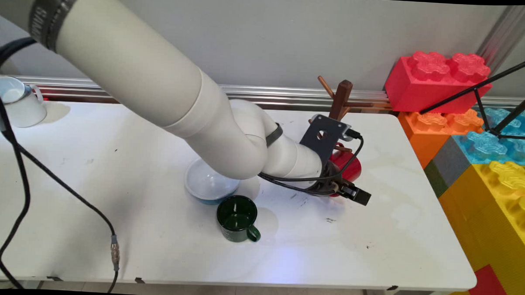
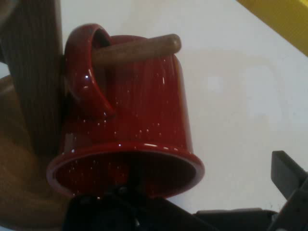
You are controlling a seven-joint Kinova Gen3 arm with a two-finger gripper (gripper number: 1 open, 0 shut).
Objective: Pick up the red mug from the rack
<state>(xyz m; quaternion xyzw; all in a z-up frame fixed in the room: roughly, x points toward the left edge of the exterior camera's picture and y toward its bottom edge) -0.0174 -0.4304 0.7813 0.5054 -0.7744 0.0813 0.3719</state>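
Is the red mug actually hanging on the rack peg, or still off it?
On it: the red mug's handle is looped over the wooden peg beside the rack post.

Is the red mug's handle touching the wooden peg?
Touching. In the hand view the red mug hangs with its handle looped over the wooden peg of the mug stand, and the peg passes through the loop and bears against it.

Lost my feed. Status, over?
Gripper open at red mug. Mug's handle hooked on wooden rack peg. Green mug, bowl near arm.
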